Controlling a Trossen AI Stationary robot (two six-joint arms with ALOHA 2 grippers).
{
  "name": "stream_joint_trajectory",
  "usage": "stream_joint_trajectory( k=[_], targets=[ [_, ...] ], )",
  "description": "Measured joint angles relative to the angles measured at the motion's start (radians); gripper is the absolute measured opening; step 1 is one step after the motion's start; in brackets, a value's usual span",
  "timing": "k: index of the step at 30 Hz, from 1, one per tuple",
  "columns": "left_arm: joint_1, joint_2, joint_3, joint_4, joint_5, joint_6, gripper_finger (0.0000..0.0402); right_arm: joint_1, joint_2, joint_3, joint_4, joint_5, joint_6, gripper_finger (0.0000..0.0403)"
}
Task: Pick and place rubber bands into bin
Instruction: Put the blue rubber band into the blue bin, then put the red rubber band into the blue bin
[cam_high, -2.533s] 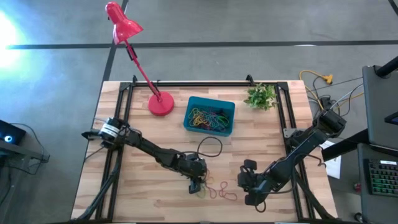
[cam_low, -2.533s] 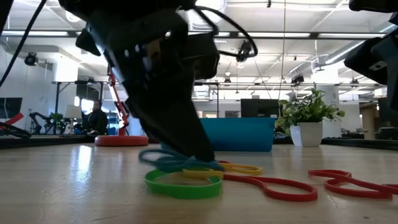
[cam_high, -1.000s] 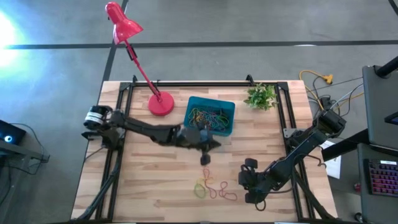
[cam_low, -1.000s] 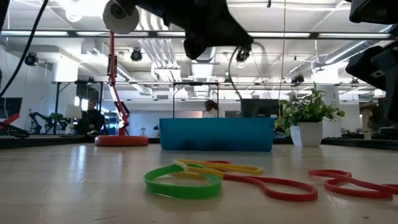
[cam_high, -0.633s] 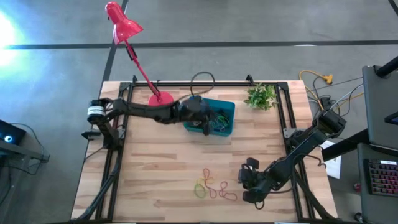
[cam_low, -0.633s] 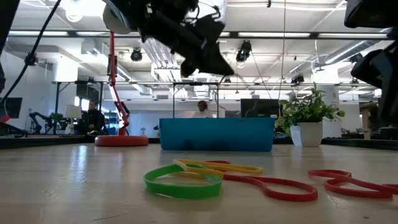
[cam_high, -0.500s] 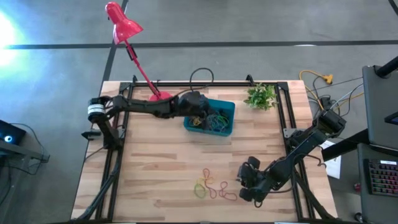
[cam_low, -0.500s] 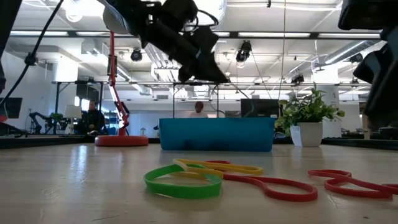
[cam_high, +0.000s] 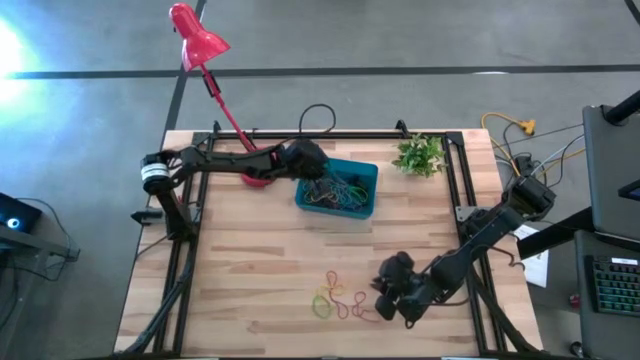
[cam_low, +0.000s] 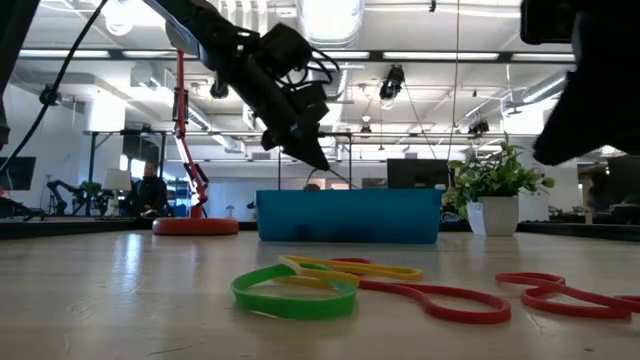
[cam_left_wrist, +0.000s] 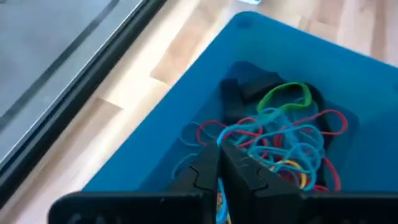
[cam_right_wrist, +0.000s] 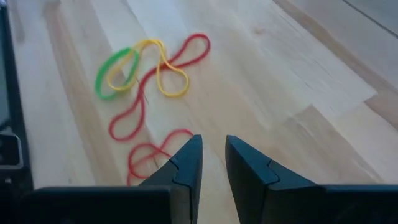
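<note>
The left claw (cam_high: 316, 178) hangs over the bin (cam_high: 366, 207), just above its 9 o'clock end. Its fingers (cam_left_wrist: 205, 171) are pressed together, and a thin teal band (cam_left_wrist: 219, 199) seems to be pinched between them, though only a sliver shows. I think it holds the band over the bin so it can fall in with the others. The bin sits near the table's 12 o'clock edge, between the red lamp base (cam_high: 250, 176) and the little plant (cam_high: 419, 155). Inside it is a heap of bands (cam_left_wrist: 283, 140) in teal, red, green and yellow. The right claw (cam_high: 381, 297) is low near the table's 6 o'clock edge. Its fingers (cam_right_wrist: 189, 163) are spread a little and hold nothing. They point at the loose bands (cam_high: 344, 301), which lie flat on the wood just at its 9 o'clock side: a green one (cam_right_wrist: 114, 72), a yellow one (cam_right_wrist: 163, 67) and some red ones (cam_right_wrist: 142, 93), touching and crossing each other. It looks ready to reach for one of these next.
</note>
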Motion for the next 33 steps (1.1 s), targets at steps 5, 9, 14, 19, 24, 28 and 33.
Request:
stream_joint_trajectory(
  k=[5,9,14,19,24,28,33],
  targets=[
    [0.002,0.000,0.000,-0.009,0.098,0.045,0.0005,-0.030,0.000,0.000,0.071,0.000,-0.007,0.0061],
    [0.001,0.000,0.000,-0.013,0.143,0.055,0.0045,-0.037,0.000,0.000,0.120,0.000,-0.064,0.0071],
    [0.002,0.000,0.000,-0.038,0.143,0.054,0.0119,-0.039,0.000,0.000,0.118,-0.008,-0.064,0.0097],
    [0.002,0.000,0.000,-0.084,0.144,0.051,0.0170,-0.039,0.000,0.000,0.118,-0.010,-0.064,0.0113],
    [-0.018,-0.028,0.000,-0.114,0.151,0.022,0.0191,-0.038,0.000,-0.002,0.119,-0.011,-0.068,0.0116],
    [-0.055,-0.102,0.000,-0.106,0.161,-0.009,0.0192,-0.027,0.000,-0.010,0.118,-0.033,-0.077,0.0111],
    [-0.129,-0.210,0.000,-0.112,0.161,-0.053,0.0192,0.003,0.000,-0.035,0.119,-0.059,-0.128,0.0105]
  ],
)
